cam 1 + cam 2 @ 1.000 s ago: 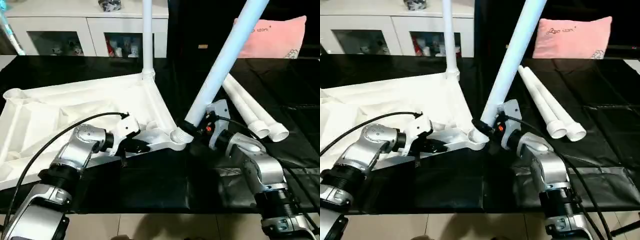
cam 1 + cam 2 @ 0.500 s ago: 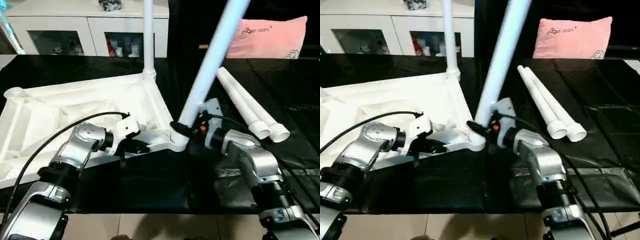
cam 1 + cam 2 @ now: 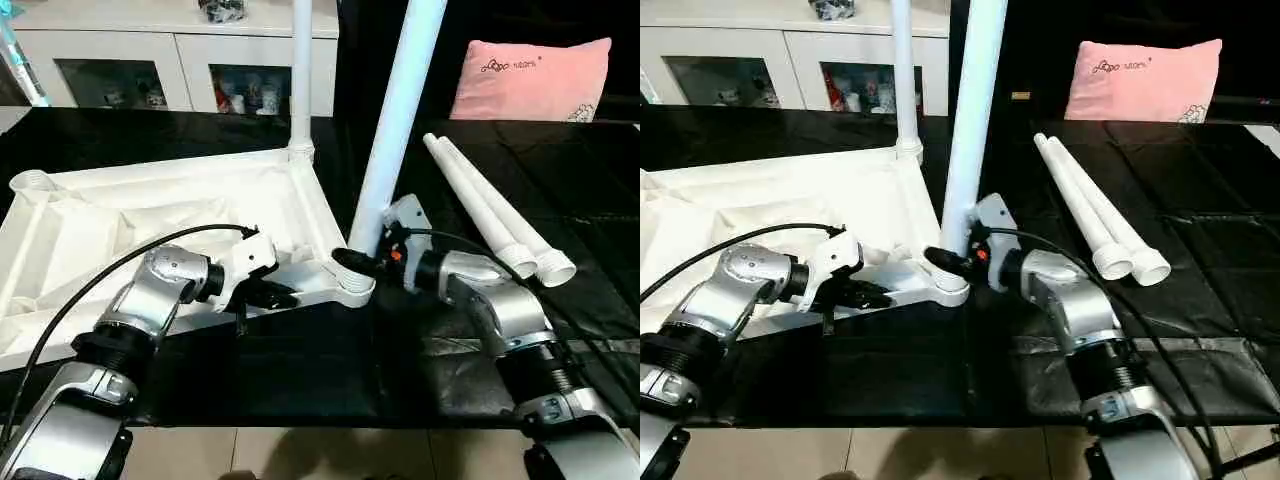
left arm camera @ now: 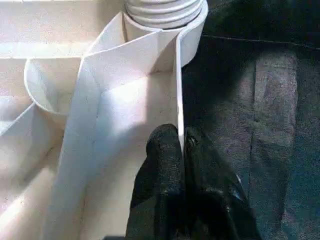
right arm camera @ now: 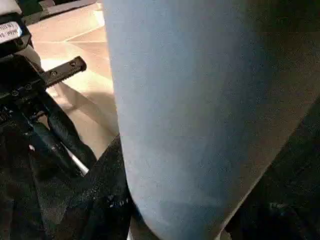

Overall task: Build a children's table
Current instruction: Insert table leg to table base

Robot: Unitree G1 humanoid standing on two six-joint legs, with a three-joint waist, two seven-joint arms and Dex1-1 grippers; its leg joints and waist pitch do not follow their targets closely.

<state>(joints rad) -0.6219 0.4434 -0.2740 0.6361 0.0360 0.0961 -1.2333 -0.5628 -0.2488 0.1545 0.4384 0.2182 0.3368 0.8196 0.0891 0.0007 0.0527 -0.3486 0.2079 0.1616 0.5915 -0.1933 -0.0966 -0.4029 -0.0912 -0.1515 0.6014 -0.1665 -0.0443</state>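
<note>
The tabletop (image 3: 150,215) lies underside up on the black table (image 3: 300,370), ribs and rim showing, reaching from my far left to the middle. It looks like thin hollow plastic: light, fairly stiff across the ribs, but the rim wall should flex if I lean on it. My left gripper (image 4: 181,145) is pinched shut on that near rim wall, one finger inside and one outside, just short of the near corner socket (image 3: 352,285). That seems a sound place to hold, since the wall is thin enough to clamp and close to the corner being worked.

The sockets are the only cups here. The far left one (image 3: 30,182) is empty. The far corner socket (image 3: 298,152) has a leg (image 3: 300,70) standing upright in it. At the near corner socket, the second leg (image 3: 395,120) stands nearly upright with its foot at the mouth; I judge it entering, and cannot tell whether it is seated.

My right gripper (image 3: 358,263) is closed around that leg low down, just above the socket. The leg is smooth, round and tapered, so it may slip or twist in my fingers; a low hold gives the best control for pushing it home.

Two spare legs (image 3: 495,215) lie side by side on the table to the right, touching, well apart from the tabletop.
</note>
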